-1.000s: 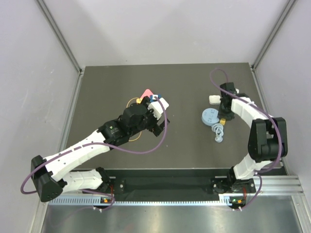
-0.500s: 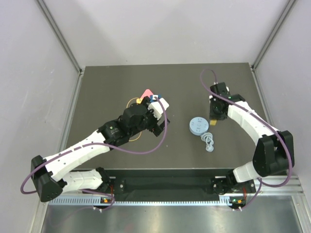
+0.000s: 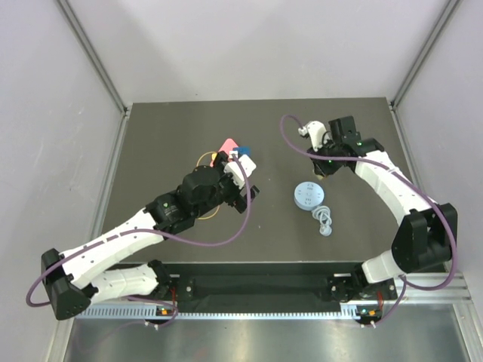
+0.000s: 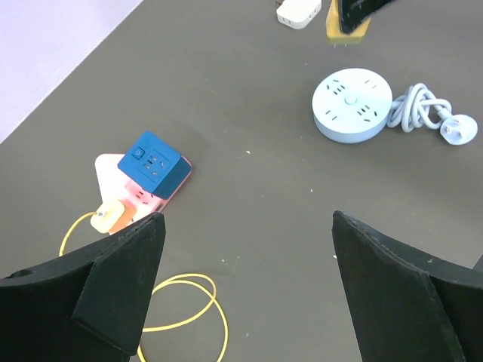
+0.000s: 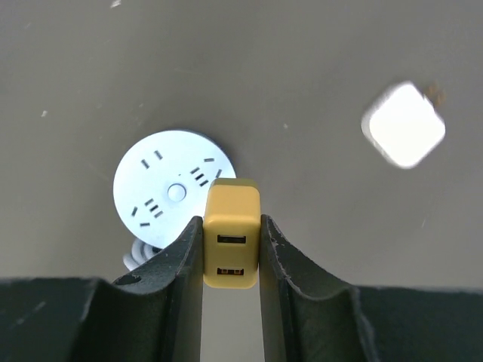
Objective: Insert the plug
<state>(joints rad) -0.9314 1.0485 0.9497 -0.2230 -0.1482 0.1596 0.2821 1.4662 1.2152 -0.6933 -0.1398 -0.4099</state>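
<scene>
- Swinging back and leftward over the past second, the right arm now holds its end effector (image 5: 232, 225) beside the rim of the round pale-blue plastic power strip (image 3: 308, 194), which has itself slid left across the dark grey desk (image 3: 166, 136).
- Pinched between that end effector's black fingers (image 5: 181, 256) is the boxy yellow plug (image 5: 232, 245). Its USB ports face the wrist camera, apparently so the hidden prongs point down toward the strip's upturned sockets.
- Arcing from its base around the right of the strip, the right arm bends its wrist downward over the strip's far side.
- Well left of the strip, the left end effector (image 4: 247, 222) hangs spread wide and empty, its arm stretched diagonally, seemingly on standby.
</scene>
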